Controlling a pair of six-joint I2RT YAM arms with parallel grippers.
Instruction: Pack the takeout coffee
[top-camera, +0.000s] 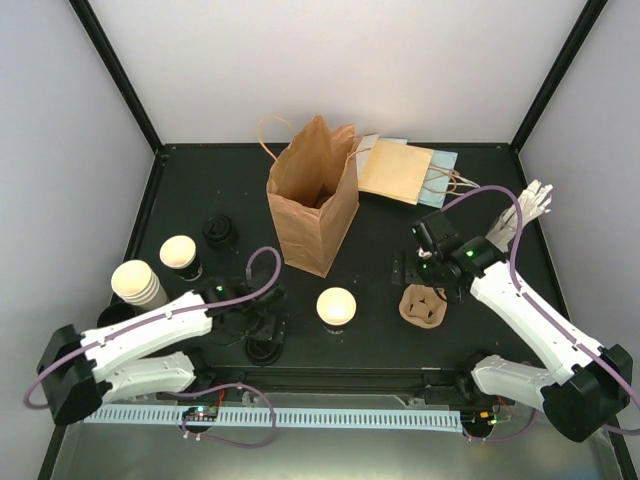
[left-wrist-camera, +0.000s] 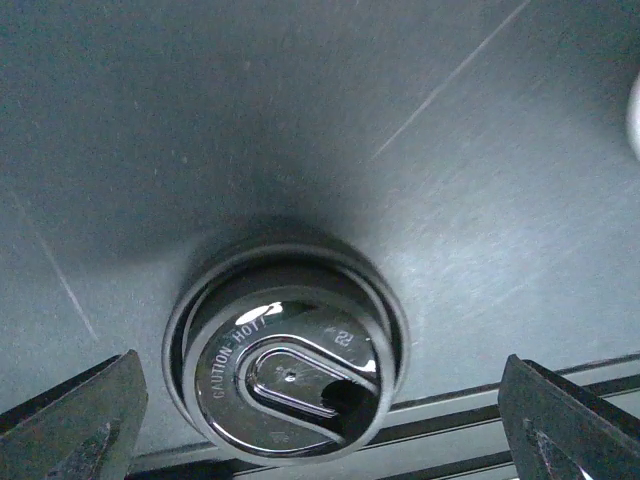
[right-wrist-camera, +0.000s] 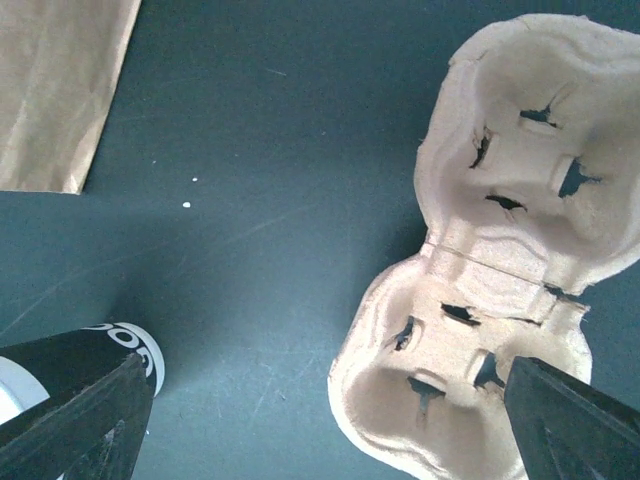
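Observation:
One takeout coffee cup (top-camera: 336, 306), cream-white at the top, stands in the middle of the table. A second one (top-camera: 180, 253) with a black sleeve stands at the left. My left gripper (top-camera: 262, 333) hangs open over a black lid (top-camera: 265, 351). In the left wrist view that lid (left-wrist-camera: 287, 375) reads "CAUTION HOT" and lies between the wide-apart fingers (left-wrist-camera: 75, 420), untouched. My right gripper (top-camera: 412, 272) is open above bare table, just left of the brown pulp carrier (right-wrist-camera: 510, 250). The middle cup (right-wrist-camera: 100, 360) shows at that view's lower left.
An open brown paper bag (top-camera: 310, 200) stands at centre back, with flat bags (top-camera: 405, 170) lying behind it to the right. A stack of white cups (top-camera: 138, 282) and another black lid (top-camera: 219, 232) are at the left. White utensils (top-camera: 525, 212) lie at the right edge.

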